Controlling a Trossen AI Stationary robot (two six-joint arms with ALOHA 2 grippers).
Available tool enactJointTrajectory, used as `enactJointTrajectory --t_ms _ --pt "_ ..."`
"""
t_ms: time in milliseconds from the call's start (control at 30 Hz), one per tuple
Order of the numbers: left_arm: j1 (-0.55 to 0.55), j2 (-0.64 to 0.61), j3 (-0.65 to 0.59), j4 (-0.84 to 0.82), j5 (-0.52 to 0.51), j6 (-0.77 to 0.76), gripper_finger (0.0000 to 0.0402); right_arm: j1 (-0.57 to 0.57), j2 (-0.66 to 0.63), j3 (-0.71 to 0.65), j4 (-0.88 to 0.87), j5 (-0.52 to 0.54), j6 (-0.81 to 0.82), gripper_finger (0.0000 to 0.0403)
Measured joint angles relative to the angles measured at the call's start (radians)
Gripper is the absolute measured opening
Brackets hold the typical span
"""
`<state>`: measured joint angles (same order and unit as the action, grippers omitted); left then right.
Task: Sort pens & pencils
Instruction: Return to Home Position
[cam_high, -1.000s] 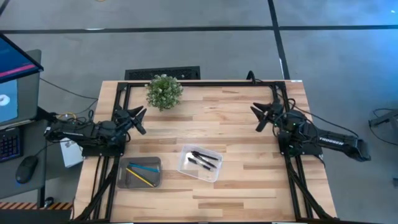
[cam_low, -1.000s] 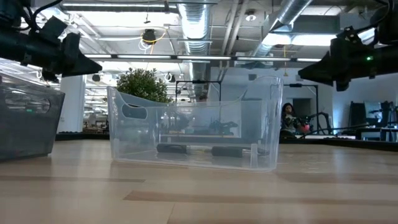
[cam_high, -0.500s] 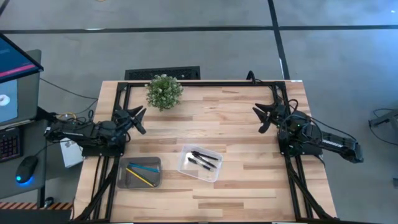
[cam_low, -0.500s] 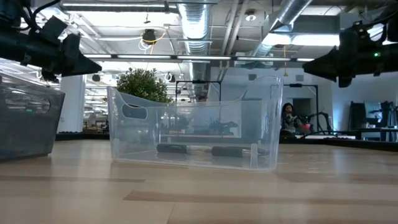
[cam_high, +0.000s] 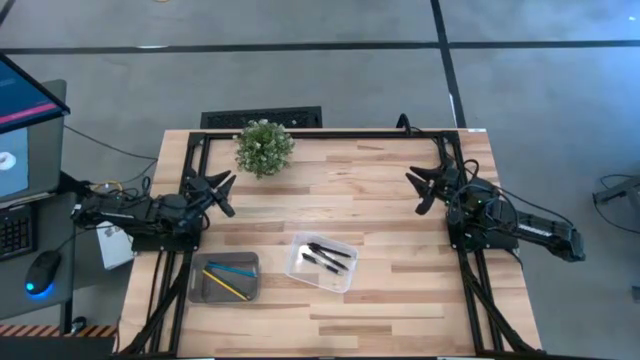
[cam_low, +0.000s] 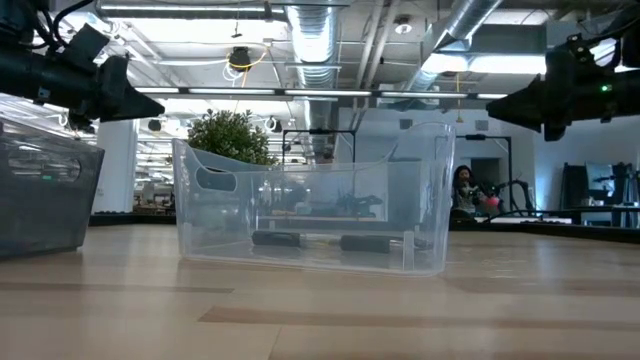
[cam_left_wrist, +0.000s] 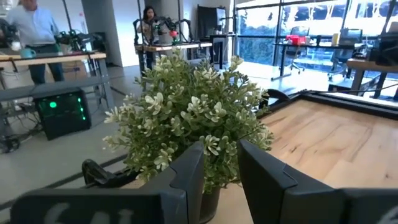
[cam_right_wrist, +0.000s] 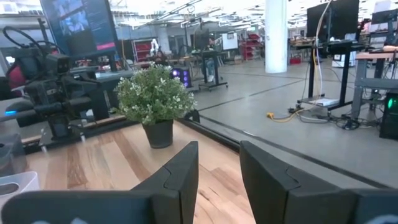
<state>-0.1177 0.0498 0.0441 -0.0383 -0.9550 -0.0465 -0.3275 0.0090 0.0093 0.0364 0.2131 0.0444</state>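
Note:
Several black pens lie on the floor of a clear bin near the table's middle; the low view shows them as dark shapes. A yellow pencil and a blue pencil lie in a grey bin to the clear bin's left. My left gripper hovers at the table's left side, open and empty. My right gripper hovers at the right side, also open and empty. Both point level toward the table's middle, well above and apart from the bins.
A small potted plant stands at the far edge left of centre, ahead of my left gripper and farther off from my right gripper. Bare wooden table lies around the bins. Black frame rails run along the table's edges.
My right arm has barely moved, its gripper still open. The left arm, the bins, the pens and the pencils have kept still.

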Motion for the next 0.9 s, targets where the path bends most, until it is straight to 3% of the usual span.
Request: enactJointTrajectory --t_ms 900 --pt "0.000 0.000 -0.001 -0.001 0.000 -0.009 0.0091 0.000 0.000 0.000 0.000 -0.003 0.000 0.0137"
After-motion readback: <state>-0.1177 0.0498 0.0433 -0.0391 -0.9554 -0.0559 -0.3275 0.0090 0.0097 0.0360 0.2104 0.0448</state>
